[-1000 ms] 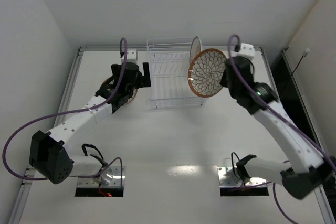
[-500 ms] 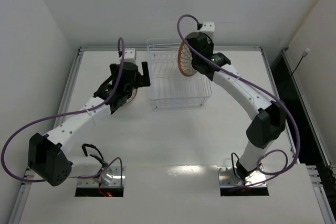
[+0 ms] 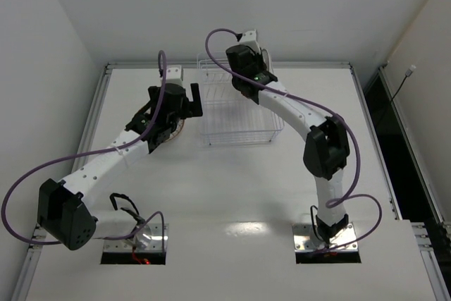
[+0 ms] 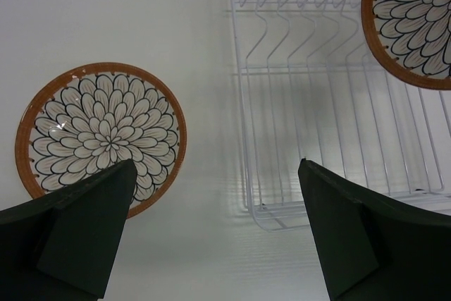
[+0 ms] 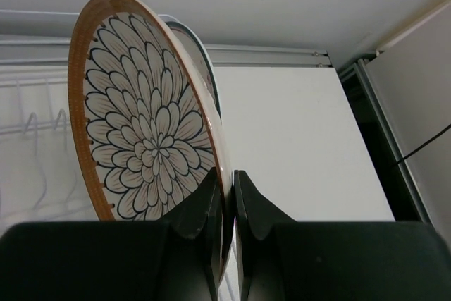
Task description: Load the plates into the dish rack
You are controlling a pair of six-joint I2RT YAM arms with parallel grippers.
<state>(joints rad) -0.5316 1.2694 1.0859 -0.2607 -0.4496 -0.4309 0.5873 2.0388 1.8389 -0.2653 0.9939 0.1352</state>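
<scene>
My right gripper [image 5: 227, 181] is shut on the lower rim of a petal-patterned plate [image 5: 148, 132], holding it upright on edge over the back of the dish rack [image 3: 239, 114]. The rim of another plate [image 5: 206, 61] shows close behind the held one. In the left wrist view the held plate [image 4: 416, 19] hangs above the rack's far wires [image 4: 317, 103]. A third plate [image 4: 102, 135] lies flat on the table left of the rack. My left gripper [image 4: 218, 230] hovers open above the table between that plate and the rack, with nothing in it.
The right arm [image 3: 296, 111] arches across the rack's right side from the front. The left arm [image 3: 113, 153] stretches over the table's left part. A raised frame [image 3: 106, 75] edges the table, with walls close behind and on both sides.
The right arm has swung left with the plate, from beside the rack's right end to over its back middle. The left arm has stayed put.
</scene>
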